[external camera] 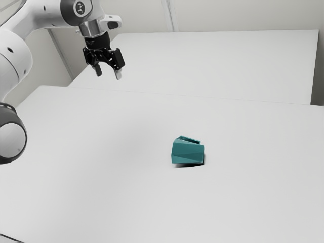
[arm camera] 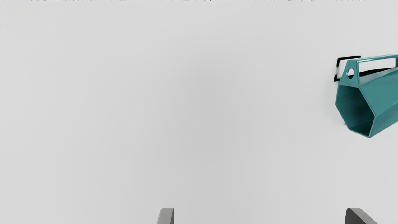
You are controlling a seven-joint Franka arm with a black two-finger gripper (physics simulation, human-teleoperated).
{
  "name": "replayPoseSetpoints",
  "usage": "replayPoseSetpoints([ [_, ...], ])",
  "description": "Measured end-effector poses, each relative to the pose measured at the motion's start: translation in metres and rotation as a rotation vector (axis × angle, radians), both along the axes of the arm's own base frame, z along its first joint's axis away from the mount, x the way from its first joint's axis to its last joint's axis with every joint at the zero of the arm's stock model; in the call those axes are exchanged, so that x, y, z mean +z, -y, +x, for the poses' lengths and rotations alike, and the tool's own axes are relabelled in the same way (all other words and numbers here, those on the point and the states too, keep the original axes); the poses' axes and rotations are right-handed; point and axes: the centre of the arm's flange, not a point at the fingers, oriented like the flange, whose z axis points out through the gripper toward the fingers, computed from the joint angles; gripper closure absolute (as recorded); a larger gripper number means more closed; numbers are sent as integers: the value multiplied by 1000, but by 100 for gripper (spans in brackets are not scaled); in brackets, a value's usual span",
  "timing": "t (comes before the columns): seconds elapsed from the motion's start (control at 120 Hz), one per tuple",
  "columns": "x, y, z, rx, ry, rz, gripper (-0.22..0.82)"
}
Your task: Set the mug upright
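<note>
Holding nothing in wide-open black two-finger claw (external camera: 108, 75), well away from sideways teal six-sided mug (external camera: 187, 153) on flat white worktop (external camera: 101, 177).

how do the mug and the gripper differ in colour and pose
The mug is teal, while the gripper is mostly black. The mug lies on its side on the table; the gripper hangs in the air, fingers spread apart. Neither touches the other.

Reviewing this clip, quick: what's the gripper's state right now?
Gripper: open, holding nothing, raised above the table, apart from the mug.
</note>
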Motion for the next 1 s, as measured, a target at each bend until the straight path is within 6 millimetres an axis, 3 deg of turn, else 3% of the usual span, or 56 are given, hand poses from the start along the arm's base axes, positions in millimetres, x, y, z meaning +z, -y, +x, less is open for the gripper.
replayPoseSetpoints([
  [0.183, 7, 6, -2, -19, 19, 5, 0],
  [0.317, 19, 19, -32, -41, 27, 34, 0],
  [0.5, -19, 81, -91, -107, 19, -46, 0],
  [0.575, -52, 102, -108, -94, -20, -164, 0],
  [0.667, -97, 127, -116, -64, -72, -334, 0],
  [0.75, -138, 146, -110, -36, -121, -477, 0],
  [0.8, -157, 133, -100, 12, -131, -544, 0],
  [0.908, -183, 52, -76, 165, -88, -646, 0],
  [1.0, -196, 31, -65, 174, -70, -682, 0],
])
